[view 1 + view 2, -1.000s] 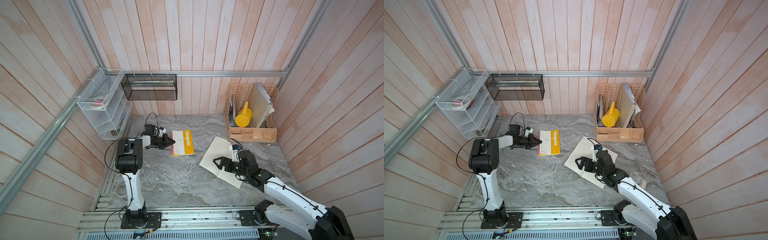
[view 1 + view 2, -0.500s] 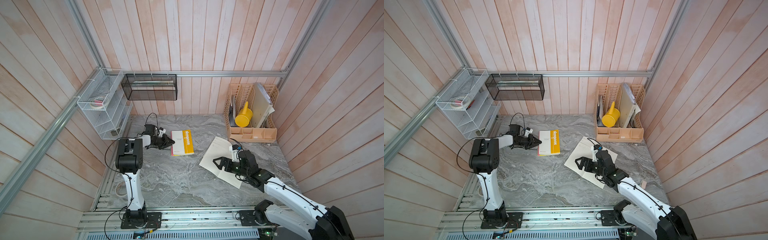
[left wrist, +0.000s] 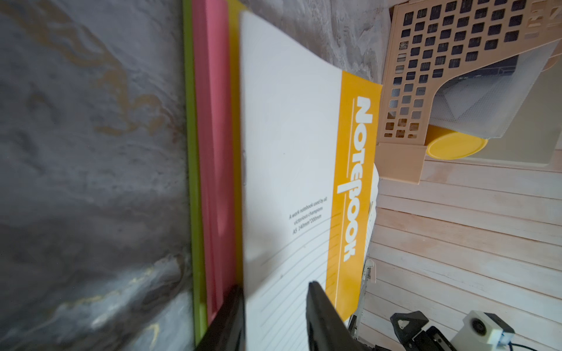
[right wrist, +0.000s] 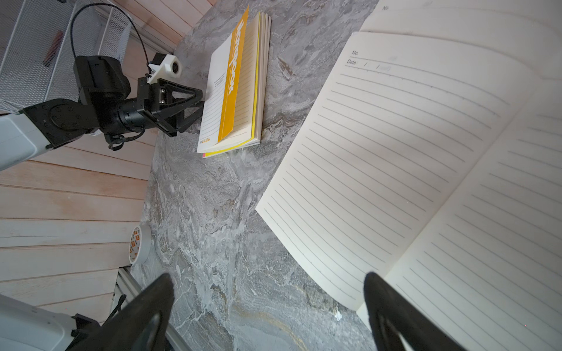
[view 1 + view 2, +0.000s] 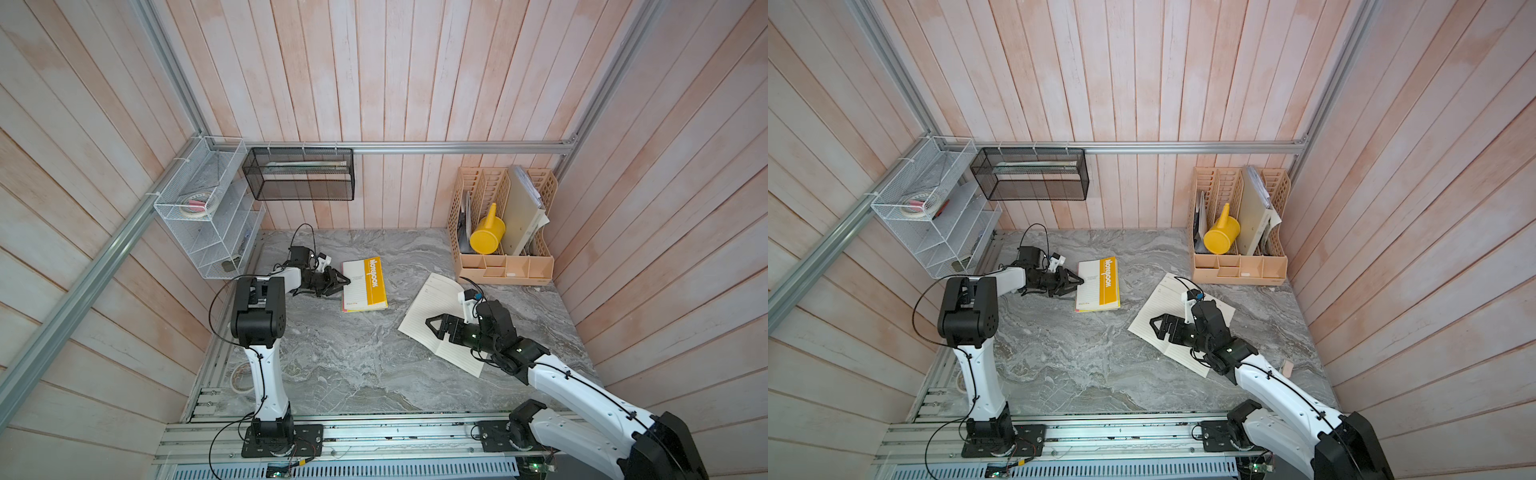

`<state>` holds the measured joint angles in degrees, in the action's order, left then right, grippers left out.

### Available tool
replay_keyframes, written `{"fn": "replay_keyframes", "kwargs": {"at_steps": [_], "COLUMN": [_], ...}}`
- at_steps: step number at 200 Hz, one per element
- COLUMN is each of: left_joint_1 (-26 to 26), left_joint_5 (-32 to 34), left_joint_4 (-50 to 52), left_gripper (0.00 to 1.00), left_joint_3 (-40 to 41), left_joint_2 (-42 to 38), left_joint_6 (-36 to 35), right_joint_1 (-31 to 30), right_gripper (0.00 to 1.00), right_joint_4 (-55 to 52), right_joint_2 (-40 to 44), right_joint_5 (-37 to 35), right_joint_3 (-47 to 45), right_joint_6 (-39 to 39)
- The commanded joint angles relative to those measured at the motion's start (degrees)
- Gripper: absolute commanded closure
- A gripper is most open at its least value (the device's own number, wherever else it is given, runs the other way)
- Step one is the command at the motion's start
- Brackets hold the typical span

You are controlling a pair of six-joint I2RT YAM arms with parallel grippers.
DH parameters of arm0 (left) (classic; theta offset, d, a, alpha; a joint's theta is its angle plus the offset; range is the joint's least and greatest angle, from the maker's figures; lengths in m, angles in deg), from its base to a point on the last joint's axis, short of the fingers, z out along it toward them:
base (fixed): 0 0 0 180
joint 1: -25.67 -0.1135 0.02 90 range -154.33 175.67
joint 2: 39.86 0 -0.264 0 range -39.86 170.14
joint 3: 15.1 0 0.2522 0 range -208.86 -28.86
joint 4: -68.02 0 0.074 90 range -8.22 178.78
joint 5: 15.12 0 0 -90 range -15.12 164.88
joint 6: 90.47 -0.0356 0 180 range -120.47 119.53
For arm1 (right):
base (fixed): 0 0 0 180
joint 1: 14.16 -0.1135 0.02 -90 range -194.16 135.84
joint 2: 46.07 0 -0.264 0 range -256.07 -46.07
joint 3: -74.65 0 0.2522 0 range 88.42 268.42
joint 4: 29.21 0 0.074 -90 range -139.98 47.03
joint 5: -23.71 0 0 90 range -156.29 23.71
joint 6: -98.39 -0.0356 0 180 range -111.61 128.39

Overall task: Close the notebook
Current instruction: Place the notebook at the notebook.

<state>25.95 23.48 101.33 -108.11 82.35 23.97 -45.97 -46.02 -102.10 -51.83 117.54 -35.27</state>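
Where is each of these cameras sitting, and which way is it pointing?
Top views: high up, looking down on the marble table; both arms show, with left gripper and right gripper.
Left wrist: on the left arm, looking past its fingers across the yellow notebook toward the organizer.
Right wrist: on the right arm, over the open notebook; its fingers and the left gripper show.
Shared: both wrist views show the yellow notebook.

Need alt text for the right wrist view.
An open lined notebook lies on the grey marble table, just ahead of the right gripper, its fingers wide apart and empty. Farther off, the left gripper sits at the edge of a yellow-and-white notebook.
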Motion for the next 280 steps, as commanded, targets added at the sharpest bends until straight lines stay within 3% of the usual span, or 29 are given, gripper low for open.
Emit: {"fn": "replay_keyframes", "kwargs": {"at_steps": [1,70,96,132,182,217,240,280], "left_joint_1": [-0.18,-0.19,-0.1,1.49,9.71,16.09,20.13,26.31], "left_joint_5": [3.21,14.74,12.99,3.24,1.19,1.11,1.55,4.22], "left_joint_4": [3.82,11.11,7.87,0.23,-0.8,-7.87,-15.66,-24.88], "left_gripper": [0.6,0.55,0.55,0.54,0.52,0.51,0.51,0.51], "left_joint_3": [-2.33,-4.29,-0.65,6.81,15.17,24.33,30.36,34.5], "left_joint_2": [-2.76,-11.82,-17.38,-24.92,-32.89,-36.96,-36.85,-31.93], "left_joint_6": [-2.07,-5.6,-4.56,-0.09,2.63,9.37,15.44,21.83], "right_joint_1": [0.22,0.29,0.44,2.23,10.25,17.03,21.19,22.65], "right_gripper": [0.02,0.02,0.02,0.02,0.02,0.02,0.02,0.02], "right_joint_4": [-0.01,-1.58,-2.78,-4.82,-9.25,-11.98,-10.03,-6.55], "right_joint_2": [0.31,0.11,-0.24,0.61,2.74,3.82,3.29,2.59], "right_joint_5": [0.57,-0.33,-0.65,-0.93,2.01,3.5,6.45,6.8], "right_joint_3": [0.05,1.35,2.68,4.37,4.66,2.28,-1.41,-5.74], "right_joint_6": [-0.37,0.14,0.85,2.73,6.31,8.06,7.82,7.02]}}
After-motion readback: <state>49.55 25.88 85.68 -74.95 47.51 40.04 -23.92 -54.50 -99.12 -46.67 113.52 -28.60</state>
